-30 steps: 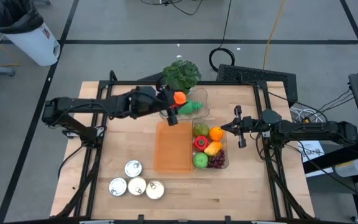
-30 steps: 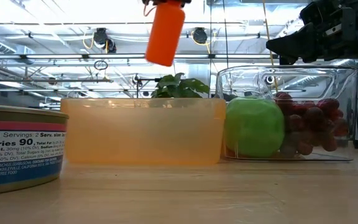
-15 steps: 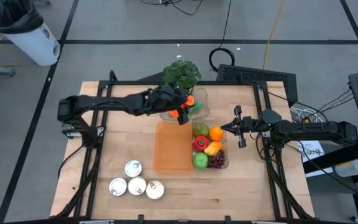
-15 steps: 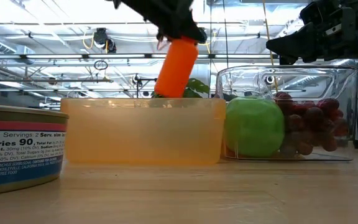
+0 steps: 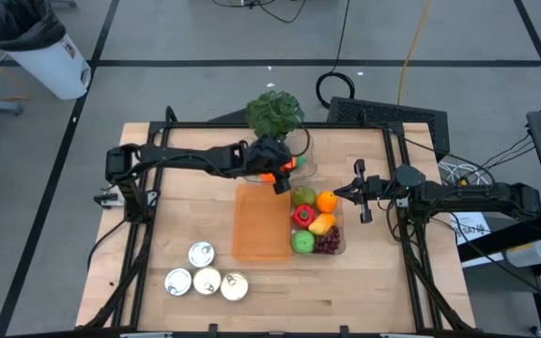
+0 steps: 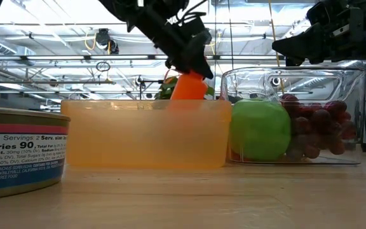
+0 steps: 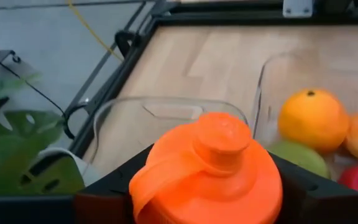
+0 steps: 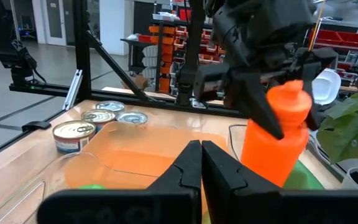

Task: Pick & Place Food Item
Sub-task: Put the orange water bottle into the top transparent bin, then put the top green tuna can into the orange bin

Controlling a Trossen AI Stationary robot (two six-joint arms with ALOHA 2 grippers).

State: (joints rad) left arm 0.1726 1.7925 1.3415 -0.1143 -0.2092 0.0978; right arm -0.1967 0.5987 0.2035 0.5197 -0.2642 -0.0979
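Note:
An orange bottle with a cap hangs in my left gripper, which is shut on it over the second clear box, beyond the orange tray. In the low view the bottle tilts, and its lower end sinks behind the tray's rim. The right wrist view shows the bottle from its far side. My right gripper waits shut at the right of the clear fruit box, touching nothing. My left gripper pinches the bottle's body between its two fingers, one finger on each side, just below the cap. The fingers come slanting down from the table's left, across the bottle. The bottle is clear of the table and tilted, cap end up.
The clear box holds an apple, grapes, a red pepper and oranges. A second clear box with a green item and a potted plant stand at the far edge. Several cans sit near the front left.
My left gripper has come down and moved toward the table's right and near edges with the bottle. The bottle has sunk from high beyond the tray to the level of its rim and has tipped from hanging straight to a slant.

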